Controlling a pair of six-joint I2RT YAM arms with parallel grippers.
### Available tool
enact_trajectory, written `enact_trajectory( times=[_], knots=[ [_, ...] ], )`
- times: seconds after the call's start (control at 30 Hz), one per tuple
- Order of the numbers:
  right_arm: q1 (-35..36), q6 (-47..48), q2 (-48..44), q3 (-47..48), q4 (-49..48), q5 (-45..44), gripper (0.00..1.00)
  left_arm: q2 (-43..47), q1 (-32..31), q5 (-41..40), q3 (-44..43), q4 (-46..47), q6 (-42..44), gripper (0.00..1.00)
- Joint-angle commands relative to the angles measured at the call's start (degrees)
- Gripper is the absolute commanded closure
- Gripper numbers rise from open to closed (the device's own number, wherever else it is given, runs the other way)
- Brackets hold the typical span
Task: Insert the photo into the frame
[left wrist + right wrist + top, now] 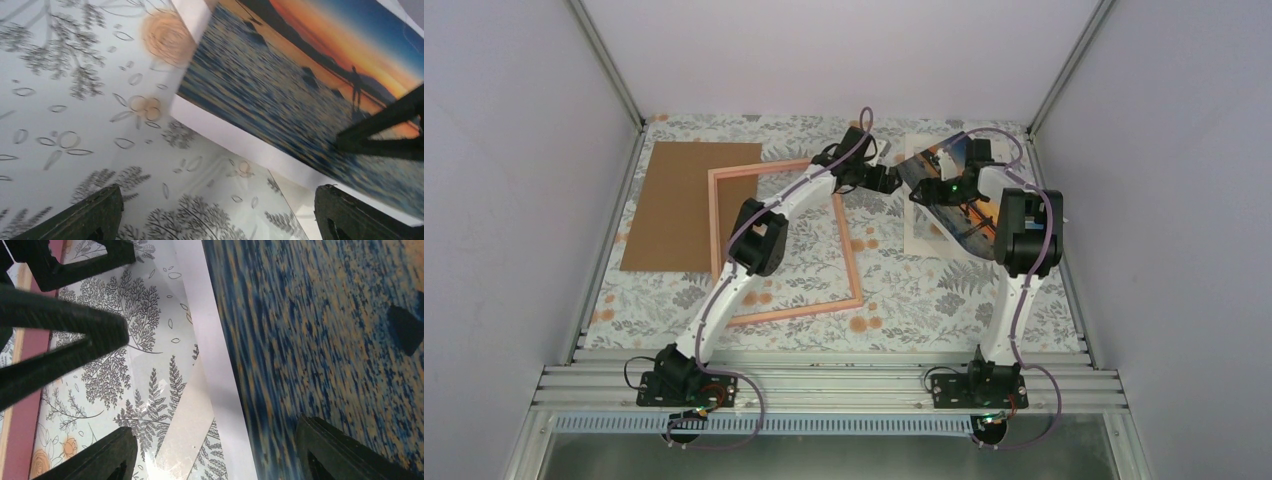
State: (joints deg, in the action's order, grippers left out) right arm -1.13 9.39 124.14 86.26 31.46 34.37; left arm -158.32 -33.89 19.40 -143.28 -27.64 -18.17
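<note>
Pink frame (852,262) lies flat at left. The left claw (879,180) hovers wide open beside the photo (280,85), which tilts over a white board (921,240), long axis diagonal. The right claw (215,435) straddles its edge, wide, clamping nothing. Light, glossy and bendable, the print looks best pinched by its margin.

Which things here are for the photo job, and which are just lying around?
For the job: glossy sunset photo print; thin pink rectangular picture frame.
Just lying about: plain brown cardboard sheet; white flat board on the right.
</note>
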Motion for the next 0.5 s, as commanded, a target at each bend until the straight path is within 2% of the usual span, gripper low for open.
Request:
enact_trajectory(
  times=[0.0, 0.2, 0.47],
  knots=[
    [2.1, -1.9, 6.3, -7.0, 13.3, -5.0, 0.20, 1.9, -0.6, 6.8, 4.9, -6.7, 4.7, 0.05],
    [2.4, -0.4, 4.7, -9.5, 13.1, -4.9, 0.24, 7.5, -1.2, 13.1, 12.6, -7.7, 8.0, 0.12],
    [3.5, 2.4, 1.5, -14.1, 12.5, -5.4, 0.30, 13.7, -3.0, 15.4, 21.2, -8.5, 9.8, 0.15]
  ],
)
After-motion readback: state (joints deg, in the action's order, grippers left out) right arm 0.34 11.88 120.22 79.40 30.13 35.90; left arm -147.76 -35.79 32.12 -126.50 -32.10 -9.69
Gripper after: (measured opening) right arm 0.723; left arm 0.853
